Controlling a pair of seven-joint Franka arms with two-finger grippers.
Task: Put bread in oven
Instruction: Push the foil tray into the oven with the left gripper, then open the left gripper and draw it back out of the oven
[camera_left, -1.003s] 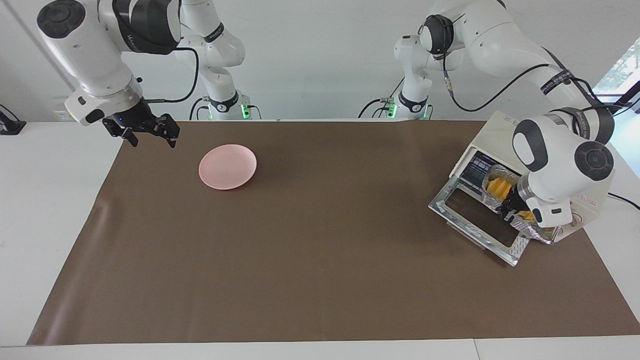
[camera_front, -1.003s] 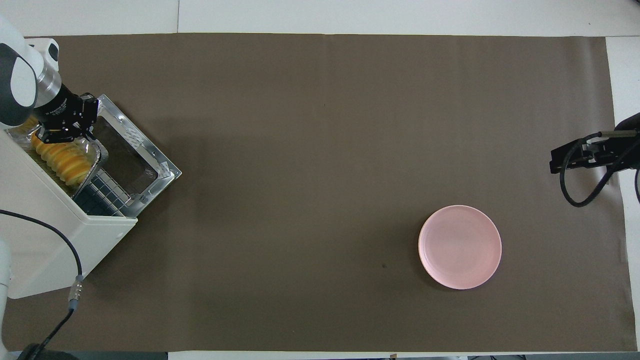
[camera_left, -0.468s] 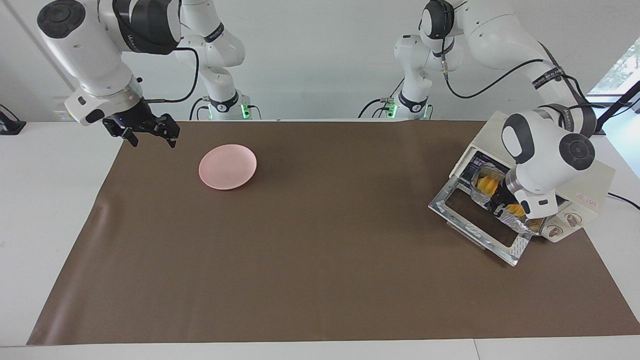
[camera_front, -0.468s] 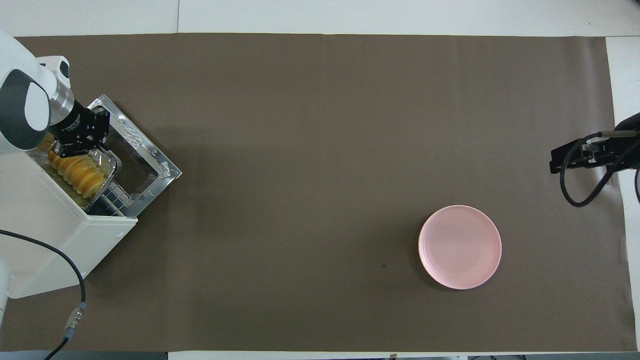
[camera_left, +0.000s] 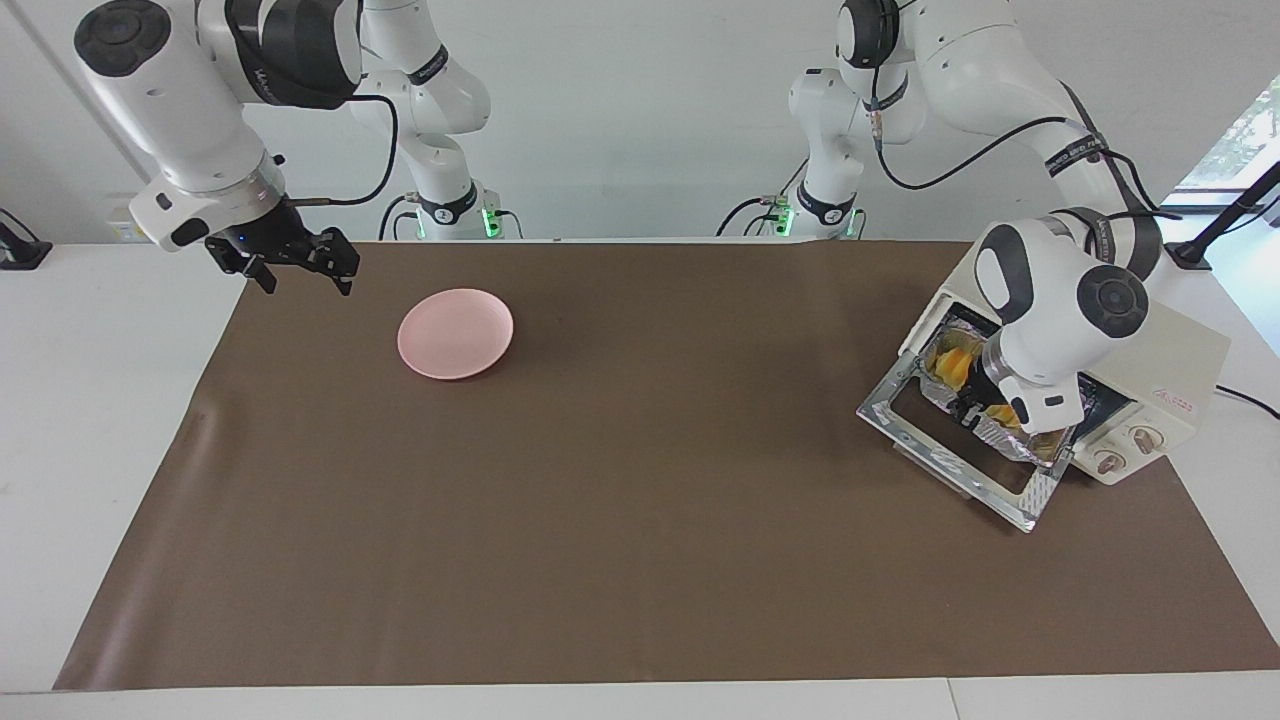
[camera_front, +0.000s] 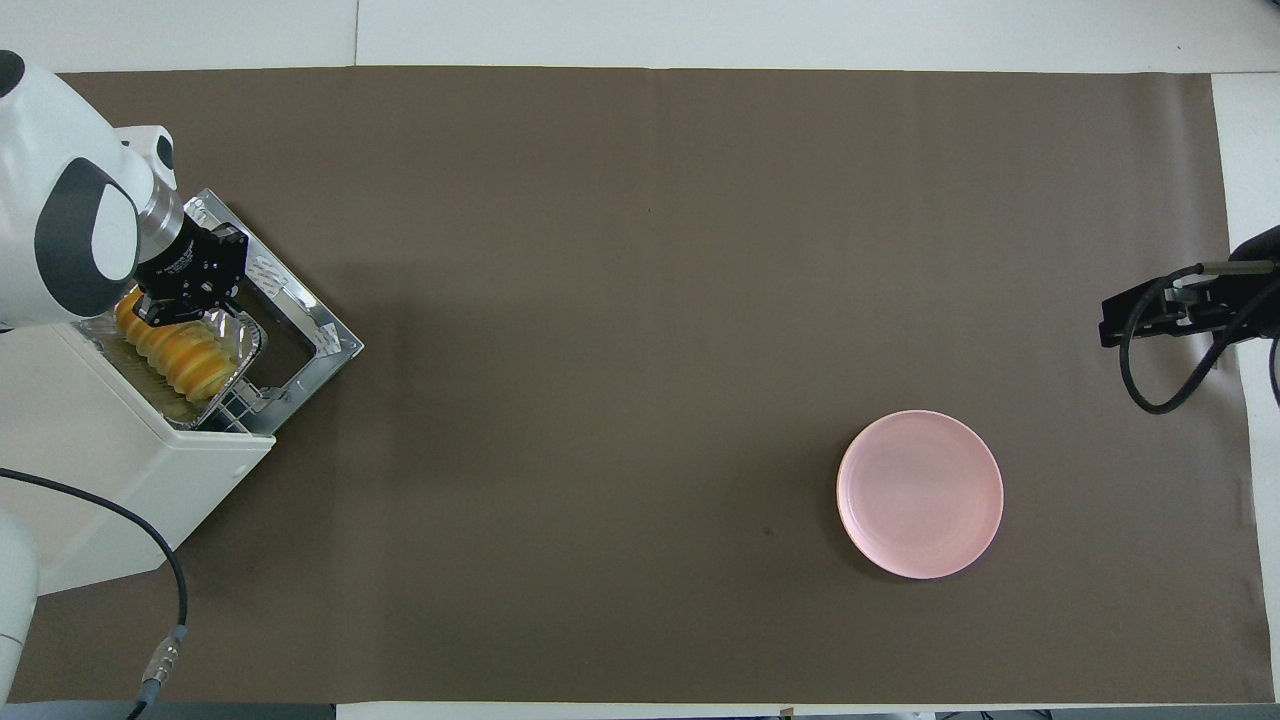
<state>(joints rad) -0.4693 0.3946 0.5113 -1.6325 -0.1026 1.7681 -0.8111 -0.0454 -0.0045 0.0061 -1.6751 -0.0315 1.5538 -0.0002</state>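
We see the toaster oven at the left arm's end of the table, its glass door dropped open. The left gripper sits at the oven's mouth, against a foil tray holding the yellow-orange bread — partly hidden by the wrist. The right gripper waits above the brown mat's corner, near a pink plate.

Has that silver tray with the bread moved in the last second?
Yes. The foil tray holding the bread has slid outward from the oven over its open door.
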